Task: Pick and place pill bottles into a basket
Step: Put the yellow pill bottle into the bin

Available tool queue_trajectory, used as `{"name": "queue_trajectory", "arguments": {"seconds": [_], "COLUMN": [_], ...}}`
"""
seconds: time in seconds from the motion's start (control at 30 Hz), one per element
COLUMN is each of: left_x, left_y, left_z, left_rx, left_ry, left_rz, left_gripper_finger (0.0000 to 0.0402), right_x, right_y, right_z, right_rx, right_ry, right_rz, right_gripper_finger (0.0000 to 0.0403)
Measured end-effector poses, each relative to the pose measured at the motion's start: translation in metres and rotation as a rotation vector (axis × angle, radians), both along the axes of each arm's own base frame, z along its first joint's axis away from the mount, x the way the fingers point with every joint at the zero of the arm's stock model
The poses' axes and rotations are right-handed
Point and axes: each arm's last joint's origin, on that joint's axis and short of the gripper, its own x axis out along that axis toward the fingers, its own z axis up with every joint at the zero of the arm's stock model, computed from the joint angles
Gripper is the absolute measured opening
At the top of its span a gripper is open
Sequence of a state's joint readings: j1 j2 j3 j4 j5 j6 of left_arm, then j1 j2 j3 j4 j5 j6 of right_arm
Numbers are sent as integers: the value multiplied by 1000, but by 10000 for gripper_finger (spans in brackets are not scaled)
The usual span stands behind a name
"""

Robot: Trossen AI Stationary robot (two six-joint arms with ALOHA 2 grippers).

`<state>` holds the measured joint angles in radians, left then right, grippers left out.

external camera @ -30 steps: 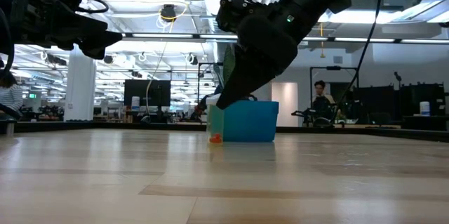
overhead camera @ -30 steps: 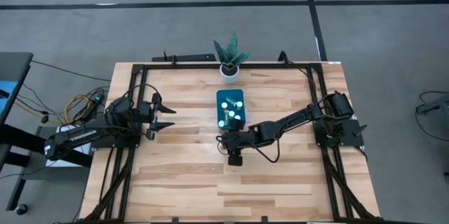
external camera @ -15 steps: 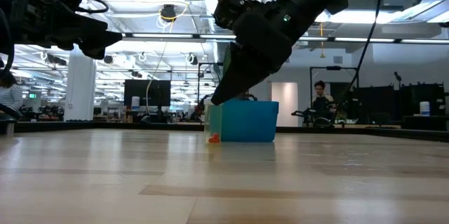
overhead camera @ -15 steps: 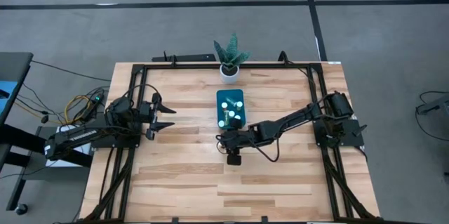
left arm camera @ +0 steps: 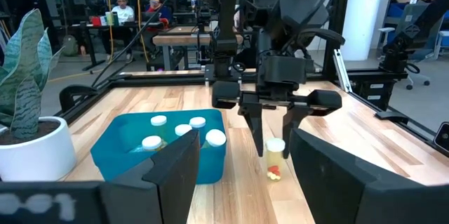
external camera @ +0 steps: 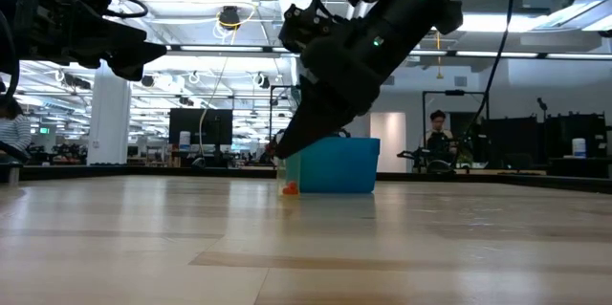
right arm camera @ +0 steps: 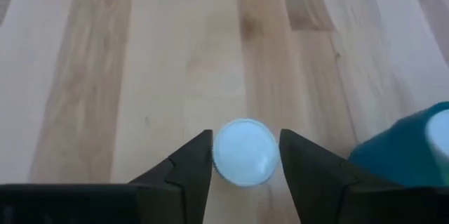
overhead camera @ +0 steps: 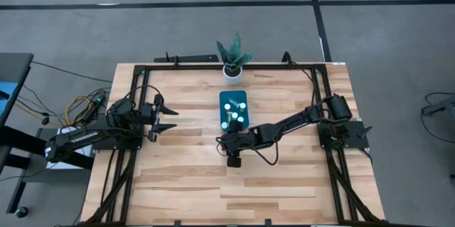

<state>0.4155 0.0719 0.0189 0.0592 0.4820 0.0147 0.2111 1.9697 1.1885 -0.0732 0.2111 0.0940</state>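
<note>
One pill bottle stands upright on the tabletop near its middle, just beside the basket's near end, between the spread jaws of the right gripper, whose fingers flank its white cap. Several more bottles sit inside the teal basket. Beyond it stands a potted plant at the far edge. The left gripper waits, jaws spread, near the left edge.

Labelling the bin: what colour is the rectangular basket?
Teal-blue plastic rectangular basket; left wrist view shows it best.
</note>
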Motion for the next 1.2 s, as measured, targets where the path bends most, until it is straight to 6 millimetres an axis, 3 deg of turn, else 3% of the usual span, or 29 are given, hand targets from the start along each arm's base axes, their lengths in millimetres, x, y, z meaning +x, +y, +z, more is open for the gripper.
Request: {"name": "queue_trajectory", "arguments": {"seconds": [0.47,0.73,0.97,1.07,1.2], "left_x": [0,0,0,0,0], "left_y": [0,0,0,0,0], "left_z": [0,0,0,0,0], "left_rx": [0,0,0,0,0], "left_ry": [0,0,0,0,0], "left_rz": [0,0,0,0,0], "left_gripper_finger": [213,213,213,213,213], "right_x": [3,8,-10,-19,-24], "right_y": [0,-5,-42,-65,-97], "right_z": [9,67,125,129,120], "right_rx": [8,40,-130,-202,-163], "right_ry": [-28,-188,-287,-233,-151], "right_rz": [-3,-17,-195,-309,-455], "right_gripper_finger": [113,121,116,120,121]}}
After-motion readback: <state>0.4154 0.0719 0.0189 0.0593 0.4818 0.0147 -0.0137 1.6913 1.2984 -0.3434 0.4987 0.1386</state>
